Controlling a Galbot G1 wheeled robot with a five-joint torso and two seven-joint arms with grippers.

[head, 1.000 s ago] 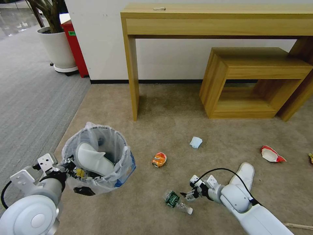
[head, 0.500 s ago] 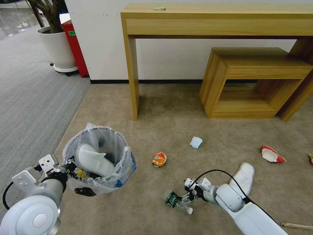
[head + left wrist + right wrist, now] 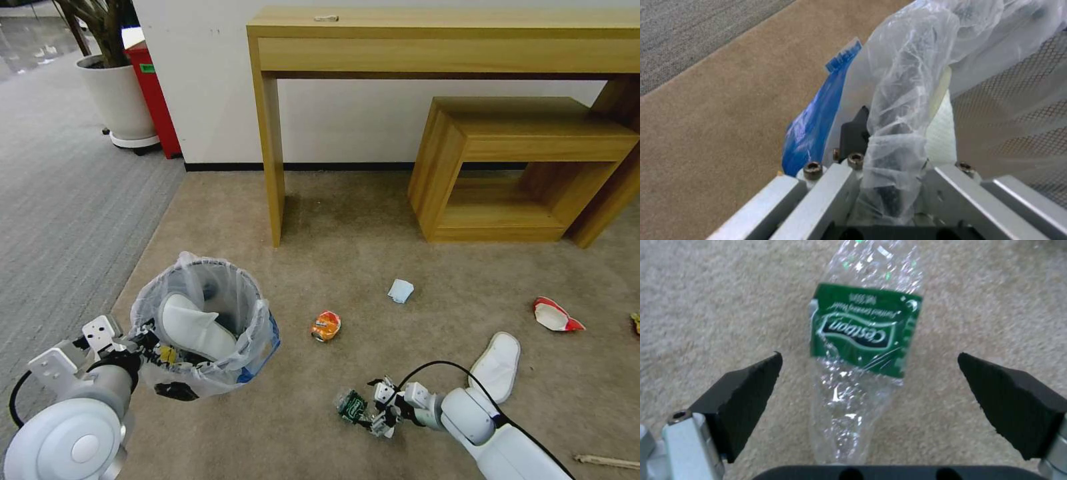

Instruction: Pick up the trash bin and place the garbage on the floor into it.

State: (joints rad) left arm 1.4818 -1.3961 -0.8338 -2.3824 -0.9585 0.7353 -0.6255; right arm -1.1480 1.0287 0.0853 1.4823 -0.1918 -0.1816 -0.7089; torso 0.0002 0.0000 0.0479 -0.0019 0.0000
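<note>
Lower left of frame: left tool [image 3: 143, 341] clamped on trash bin [image 3: 203, 327] rim, bin held above floor [image 3: 347, 253], white slipper [image 3: 190, 327] inside. Lower centre: right tool [image 3: 375, 415] spread wide, pads [image 3: 746, 400] either side of crushed bottle [image 3: 862, 340] lying on floor.

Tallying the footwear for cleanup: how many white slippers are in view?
2: one slipper inside the trash bin, one slipper on the floor beside the right arm. Others may be hidden.
</note>
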